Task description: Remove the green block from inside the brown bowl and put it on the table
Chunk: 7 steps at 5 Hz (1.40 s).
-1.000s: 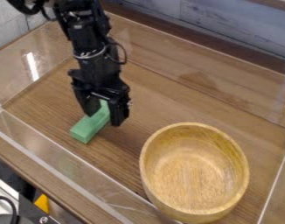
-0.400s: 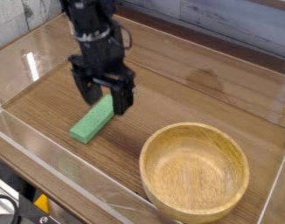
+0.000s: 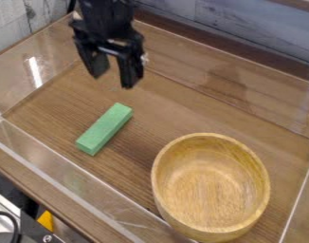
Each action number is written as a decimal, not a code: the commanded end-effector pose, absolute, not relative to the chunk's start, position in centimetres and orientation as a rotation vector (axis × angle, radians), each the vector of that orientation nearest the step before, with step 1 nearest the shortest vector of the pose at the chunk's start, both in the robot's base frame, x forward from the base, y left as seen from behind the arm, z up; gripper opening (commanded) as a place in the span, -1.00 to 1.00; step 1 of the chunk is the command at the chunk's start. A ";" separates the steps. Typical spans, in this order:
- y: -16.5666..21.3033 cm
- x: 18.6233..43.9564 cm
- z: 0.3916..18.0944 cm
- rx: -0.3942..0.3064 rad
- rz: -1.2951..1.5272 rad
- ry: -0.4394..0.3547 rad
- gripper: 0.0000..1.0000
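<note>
We see the green block [image 3: 105, 128] lying flat on the table [image 3: 233, 95], out of the brown bowl [image 3: 211, 185] and a little apart from its rim, on the side toward the table's left edge. It rests long side down, angled diagonally, clear of the acrylic wall along the near edge, so it looks stable where it is. The bowl sits near the table's near right corner and is empty as far as we can see inside. The gripper [image 3: 114, 72] hangs above the table toward the far left corner, pointing down, jaws spread wide with nothing between them. It sits well above the block and is not touching it. We judge the task's main step as done: block is on the table, bowl holds nothing. The wide jaws and the height fit a release with the arm clearing the block so it doesn't knock it. We can't tell for sure from this single angle whether the fingertips are straight over the block or offset toward the far edge; probably offset.
</note>
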<state>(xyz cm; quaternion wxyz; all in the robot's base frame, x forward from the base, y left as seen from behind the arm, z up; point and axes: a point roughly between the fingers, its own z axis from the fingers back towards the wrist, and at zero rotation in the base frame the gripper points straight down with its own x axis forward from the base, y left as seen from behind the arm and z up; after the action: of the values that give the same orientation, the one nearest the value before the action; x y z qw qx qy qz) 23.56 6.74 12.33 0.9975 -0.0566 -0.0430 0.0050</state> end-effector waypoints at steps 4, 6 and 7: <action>8.1 25.8 12.3 -0.104 0.001 -0.145 1.00; 8.2 25.9 11.6 -0.101 0.145 -0.153 1.00; 8.2 25.8 10.3 -0.098 0.169 -0.154 1.00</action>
<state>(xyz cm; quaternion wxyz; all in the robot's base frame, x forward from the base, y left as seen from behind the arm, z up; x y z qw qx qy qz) 25.40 8.21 9.70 0.9928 -0.0533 -0.0640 0.0867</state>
